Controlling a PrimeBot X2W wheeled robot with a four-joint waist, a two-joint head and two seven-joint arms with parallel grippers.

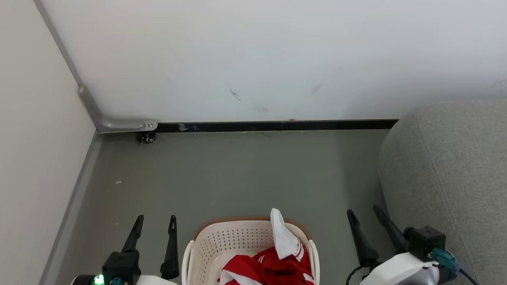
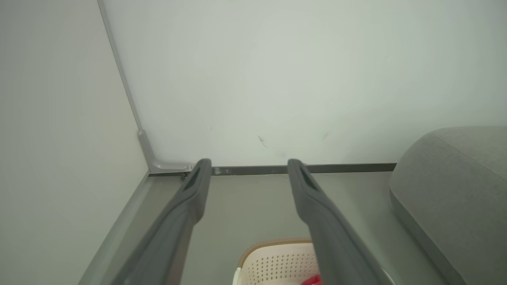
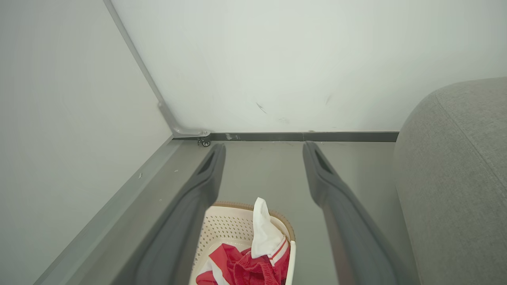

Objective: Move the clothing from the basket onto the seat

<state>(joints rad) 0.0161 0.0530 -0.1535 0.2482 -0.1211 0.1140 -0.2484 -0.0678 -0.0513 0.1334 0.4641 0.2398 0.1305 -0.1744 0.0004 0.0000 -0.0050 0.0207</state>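
- At the head view's near edge, the basket (image 1: 222, 239) holds the clothing (image 1: 269, 269), flanked by the left end effector (image 1: 156, 217) and right end effector (image 1: 363, 209), both spread and empty.
- Left wrist view: bare floor (image 2: 245, 209) runs far to the wall (image 2: 277, 79).
- Right wrist view: the seat (image 3: 455, 178) stands near the basket's right, so the carry looks short.

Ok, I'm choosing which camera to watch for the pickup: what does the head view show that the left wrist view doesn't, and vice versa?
Head view: the right gripper, open near the seat, and the clothing's white panel rising above the basket rim. Left wrist view: a close look along the left gripper's open fingers, with a red sliver of clothing at the bottom edge. Both: the left gripper itself, the basket, seat, grey floor and white wall.
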